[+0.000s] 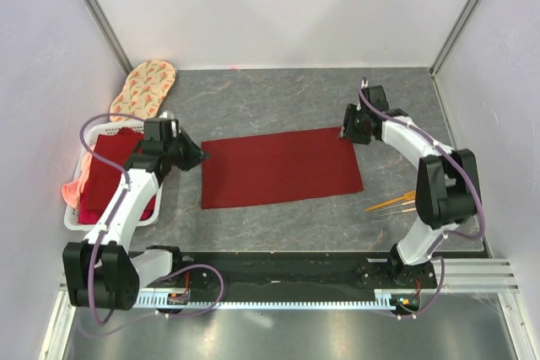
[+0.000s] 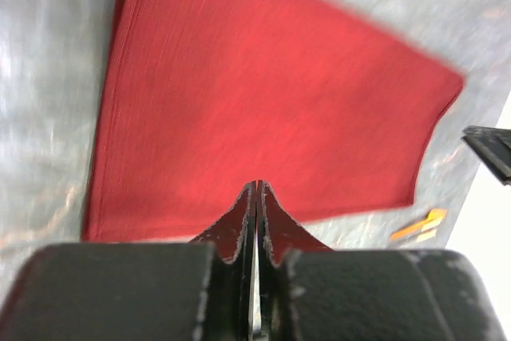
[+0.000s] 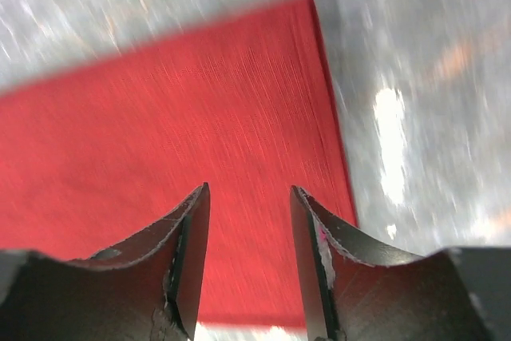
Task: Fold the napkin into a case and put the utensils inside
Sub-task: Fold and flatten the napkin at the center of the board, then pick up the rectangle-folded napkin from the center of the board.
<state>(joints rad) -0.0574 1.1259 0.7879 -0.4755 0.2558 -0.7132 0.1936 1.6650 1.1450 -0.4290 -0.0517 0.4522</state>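
We see the napkin (image 1: 281, 169) flat, a rectangle mid desk (image 1: 278, 107), btw the arms. L fingers (image 2: 235, 229) pressed together at its left edge; R fingers (image 3: 188, 233) spread over its far right corner. The utensils (image 1: 391, 202) lie nr the R arm.

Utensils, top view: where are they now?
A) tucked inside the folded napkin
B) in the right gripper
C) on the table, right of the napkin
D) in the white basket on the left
C: the utensils lie on the bare table just past the right edge of the flat napkin, not touching it.
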